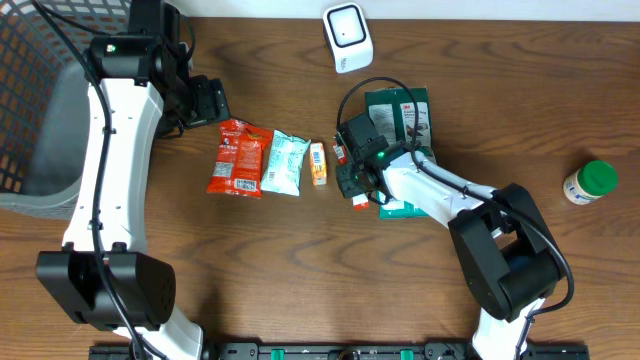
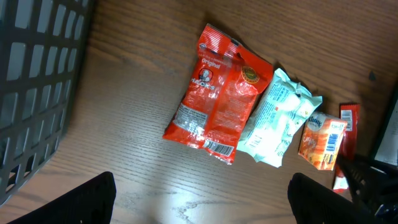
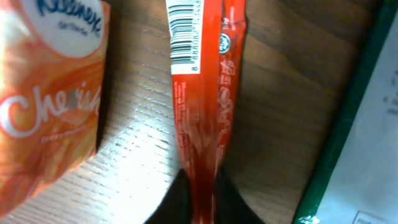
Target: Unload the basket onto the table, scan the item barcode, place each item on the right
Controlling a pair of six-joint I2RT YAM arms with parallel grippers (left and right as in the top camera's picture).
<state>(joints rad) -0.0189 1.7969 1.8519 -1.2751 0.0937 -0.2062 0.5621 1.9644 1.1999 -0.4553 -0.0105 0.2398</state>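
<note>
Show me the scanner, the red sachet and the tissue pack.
scanner (image 1: 347, 37), overhead view, middle of its white body.
red sachet (image 3: 198, 118), right wrist view, mid-strip below the barcode.
tissue pack (image 3: 50, 106), right wrist view, orange printed front.

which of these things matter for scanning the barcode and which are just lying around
In the job:
- thin red packet, barcode showing, pinched in the right jaws
- white scanner

Just lying about, for now:
- red snack bag
- pale green packet
- orange tissue pack
- dark green pack
- green-capped bottle
- basket
</note>
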